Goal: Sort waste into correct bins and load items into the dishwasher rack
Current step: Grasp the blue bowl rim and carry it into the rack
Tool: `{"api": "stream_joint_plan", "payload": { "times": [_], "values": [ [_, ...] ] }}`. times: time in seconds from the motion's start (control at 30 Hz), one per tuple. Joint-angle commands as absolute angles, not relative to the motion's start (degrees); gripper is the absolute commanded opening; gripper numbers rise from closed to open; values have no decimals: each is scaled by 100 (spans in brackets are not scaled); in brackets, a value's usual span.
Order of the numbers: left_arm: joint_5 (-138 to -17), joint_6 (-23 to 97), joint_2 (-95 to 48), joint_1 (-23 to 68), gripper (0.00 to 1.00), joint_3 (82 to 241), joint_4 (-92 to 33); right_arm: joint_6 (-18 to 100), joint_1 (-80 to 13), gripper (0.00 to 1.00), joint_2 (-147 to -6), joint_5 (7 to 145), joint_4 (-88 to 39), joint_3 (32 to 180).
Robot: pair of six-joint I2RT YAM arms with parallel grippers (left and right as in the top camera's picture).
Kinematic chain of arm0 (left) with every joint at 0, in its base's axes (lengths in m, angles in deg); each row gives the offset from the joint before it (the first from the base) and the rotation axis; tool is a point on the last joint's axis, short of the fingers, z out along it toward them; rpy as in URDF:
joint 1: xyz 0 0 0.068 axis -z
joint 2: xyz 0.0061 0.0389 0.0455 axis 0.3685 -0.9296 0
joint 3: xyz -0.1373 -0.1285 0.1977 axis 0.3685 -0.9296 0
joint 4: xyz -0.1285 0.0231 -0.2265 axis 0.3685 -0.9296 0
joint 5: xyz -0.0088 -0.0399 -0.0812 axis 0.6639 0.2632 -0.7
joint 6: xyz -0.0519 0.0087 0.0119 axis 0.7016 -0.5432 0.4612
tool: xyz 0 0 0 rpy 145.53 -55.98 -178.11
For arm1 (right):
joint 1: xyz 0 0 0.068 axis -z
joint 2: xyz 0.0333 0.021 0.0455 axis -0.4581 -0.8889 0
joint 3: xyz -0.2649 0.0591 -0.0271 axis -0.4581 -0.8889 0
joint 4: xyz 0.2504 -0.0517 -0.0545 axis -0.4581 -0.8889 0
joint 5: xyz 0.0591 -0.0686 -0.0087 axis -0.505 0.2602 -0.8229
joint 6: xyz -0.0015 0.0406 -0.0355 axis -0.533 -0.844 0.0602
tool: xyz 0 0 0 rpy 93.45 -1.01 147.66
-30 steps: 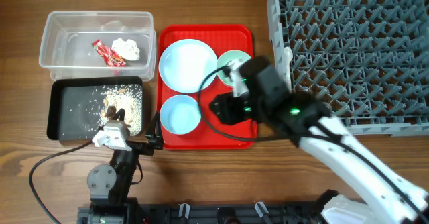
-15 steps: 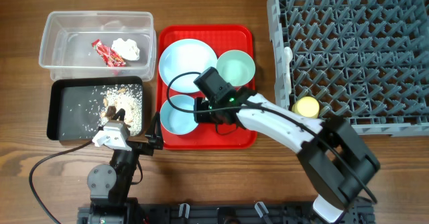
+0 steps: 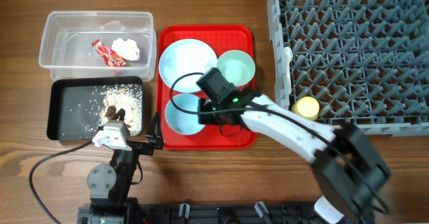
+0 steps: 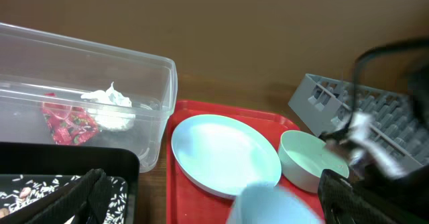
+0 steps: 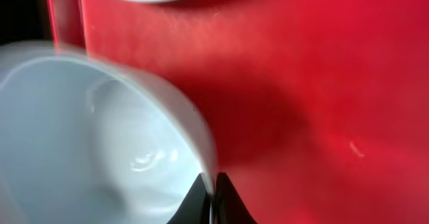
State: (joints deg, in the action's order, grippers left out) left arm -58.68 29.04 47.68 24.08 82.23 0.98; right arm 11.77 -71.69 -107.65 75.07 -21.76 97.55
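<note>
My right gripper (image 3: pixel 209 108) is shut on the right rim of the pale blue bowl (image 3: pixel 181 114) at the front of the red tray; in the right wrist view the jaws (image 5: pixel 213 190) pinch the bowl's wall (image 5: pixel 87 137). The pale blue plate (image 3: pixel 188 64) and the light green bowl (image 3: pixel 236 68) lie behind it. The yellow-green cup (image 3: pixel 307 107) sits at the grey dishwasher rack's (image 3: pixel 355 49) front left edge. The red wrapper (image 3: pixel 107 52) and the tissue (image 3: pixel 127 48) lie in the clear tub (image 3: pixel 47 49). Food scraps (image 3: pixel 124 103) lie in the black tray (image 3: pixel 67 110). My left gripper (image 3: pixel 115 137) is open and empty (image 4: pixel 214 197). A white spoon shows at the rack's left edge; the fork is out of view.
The flat red serving tray (image 3: pixel 234 137) lies between the bins and the rack. The left arm rests by the table's front edge, just in front of the black tray. A black cable loops from the right arm over the tray.
My right arm came down to the pale blue bowl and closed on its rim. The bowl has shifted slightly. The left arm has not moved.
</note>
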Motion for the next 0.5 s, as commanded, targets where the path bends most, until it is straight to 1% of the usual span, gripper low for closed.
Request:
{"api": "stream_joint_plan", "payload": {
  "times": [0.0,0.13,0.23,0.3,0.33,0.47],
  "values": [
    [-5918,2788,4831,2364,100,8173,114,1323,-7166,4,-9884,8537,-2687,9809],
    [-5916,2788,4831,2364,100,8171,114,1452,-7166,4,-8999,9667,-3498,9809],
    [-5918,2788,4831,2364,100,8173,114,1452,-7166,4,-8376,10900,-4171,9809],
    [-5918,2788,4831,2364,100,8173,114,1439,-7164,4,-7969,12060,-4663,9809],
    [-5918,2788,4831,2364,100,8173,114,1441,-7164,4,-7709,13020,-5019,9809],
    [-5916,2788,4831,2364,100,8173,114,1457,-7007,4,-7456,14587,-5546,9809]
  ]
}}
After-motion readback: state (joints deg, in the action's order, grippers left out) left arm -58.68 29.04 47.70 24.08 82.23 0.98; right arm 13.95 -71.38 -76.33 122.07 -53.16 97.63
